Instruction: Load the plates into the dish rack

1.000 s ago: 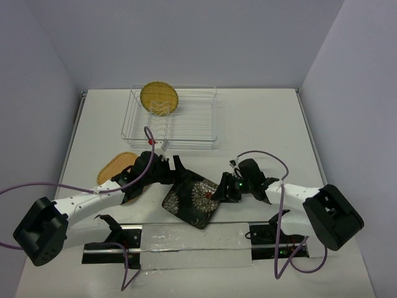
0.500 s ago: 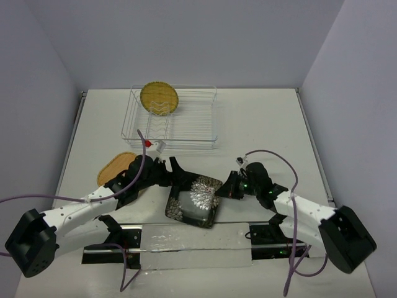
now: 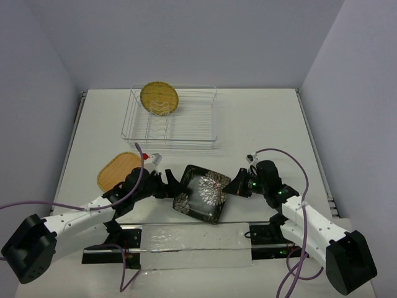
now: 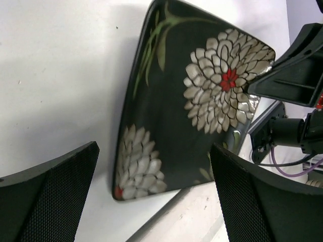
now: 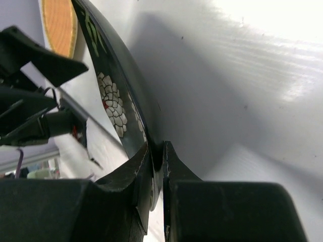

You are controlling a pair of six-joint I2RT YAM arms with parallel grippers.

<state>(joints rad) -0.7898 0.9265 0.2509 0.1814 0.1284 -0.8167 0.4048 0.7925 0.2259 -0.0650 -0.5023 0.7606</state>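
Note:
The black square plate with white flowers (image 3: 203, 193) is tilted up near the table's front middle. My right gripper (image 3: 234, 185) is shut on its right edge, the rim pinched between the fingers (image 5: 146, 171). The plate fills the left wrist view (image 4: 192, 101). My left gripper (image 3: 172, 185) is open at the plate's left edge, its fingers (image 4: 50, 196) either side of the plate's near corner. The tan bamboo plate (image 3: 118, 169) lies flat on the table to the left. The yellow round plate (image 3: 159, 98) stands upright in the wire dish rack (image 3: 192, 118) at the back.
A clear strip with black mounts (image 3: 192, 242) runs along the near edge between the arm bases. Purple cables (image 3: 279, 155) loop over both arms. Walls close in on the table at left, right and back.
The right gripper has drawn the black plate to the right and tilted it higher. The left gripper has pulled back toward the near edge, uncovering the bamboo plate.

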